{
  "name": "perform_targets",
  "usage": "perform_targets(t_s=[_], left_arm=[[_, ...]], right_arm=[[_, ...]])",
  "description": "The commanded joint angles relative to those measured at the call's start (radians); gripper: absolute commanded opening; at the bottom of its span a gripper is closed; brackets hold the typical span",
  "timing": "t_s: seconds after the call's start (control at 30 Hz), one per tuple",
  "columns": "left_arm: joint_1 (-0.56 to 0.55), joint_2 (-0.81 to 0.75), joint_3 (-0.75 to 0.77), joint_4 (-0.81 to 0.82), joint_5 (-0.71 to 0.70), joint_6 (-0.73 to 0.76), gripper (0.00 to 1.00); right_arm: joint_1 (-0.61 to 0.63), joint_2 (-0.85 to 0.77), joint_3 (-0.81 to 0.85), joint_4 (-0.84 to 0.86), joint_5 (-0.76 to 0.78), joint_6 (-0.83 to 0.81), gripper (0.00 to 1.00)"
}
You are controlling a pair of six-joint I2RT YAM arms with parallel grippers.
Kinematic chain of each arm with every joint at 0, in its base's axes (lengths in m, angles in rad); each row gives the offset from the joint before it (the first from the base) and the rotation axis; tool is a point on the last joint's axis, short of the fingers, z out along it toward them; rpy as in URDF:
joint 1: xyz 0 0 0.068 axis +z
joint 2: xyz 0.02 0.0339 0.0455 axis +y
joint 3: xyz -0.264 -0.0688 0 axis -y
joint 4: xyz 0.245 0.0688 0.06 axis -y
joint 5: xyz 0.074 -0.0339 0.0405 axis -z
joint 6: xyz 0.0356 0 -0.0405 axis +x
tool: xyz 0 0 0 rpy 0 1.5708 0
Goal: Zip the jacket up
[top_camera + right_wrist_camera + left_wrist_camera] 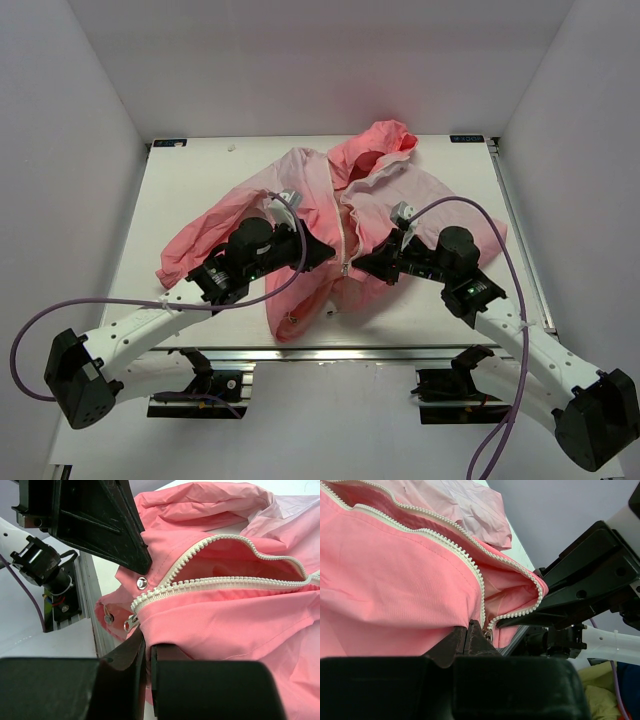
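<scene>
The coral-to-pale-pink jacket (310, 190) lies front up on the white table, hood at the far right. Its white zipper (343, 235) gapes open along the front, and the two rows of teeth meet only at the hem. My left gripper (330, 256) is shut on the hem fabric just left of the zipper's bottom end (468, 629). The metal slider (489, 636) sits right beside its fingertips. My right gripper (360, 265) is shut on the jacket (240, 625) just right of the zipper (200, 582). The slider pull (130, 623) hangs free next to its tips.
The table (200, 180) ends in an aluminium rail (330, 352) at the near edge, close under the hem. Purple cables (460, 205) loop over both arms. White walls close in the sides and the back. A snap button (141, 583) sits near the hem.
</scene>
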State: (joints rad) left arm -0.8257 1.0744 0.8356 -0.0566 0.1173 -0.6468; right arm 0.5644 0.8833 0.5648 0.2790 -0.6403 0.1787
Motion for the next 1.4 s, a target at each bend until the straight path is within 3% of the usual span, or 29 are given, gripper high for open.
perform_targets(t_s=[0.0,0.83,1.37], left_arm=[[0.017,-0.030,-0.016,0.049,0.053,-0.020,0.00],[0.062,-0.008,-0.030,0.097,0.130,-0.053,0.00],[0.073,-0.008,-0.020,0.104,0.151,-0.050,0.00]], right_arm=[[0.003,-0.017,-0.008,0.101,0.013,0.002,0.00],[0.003,-0.014,-0.046,0.221,0.018,0.042,0.00],[0.003,-0.032,-0.036,0.190,0.001,0.021,0.00]])
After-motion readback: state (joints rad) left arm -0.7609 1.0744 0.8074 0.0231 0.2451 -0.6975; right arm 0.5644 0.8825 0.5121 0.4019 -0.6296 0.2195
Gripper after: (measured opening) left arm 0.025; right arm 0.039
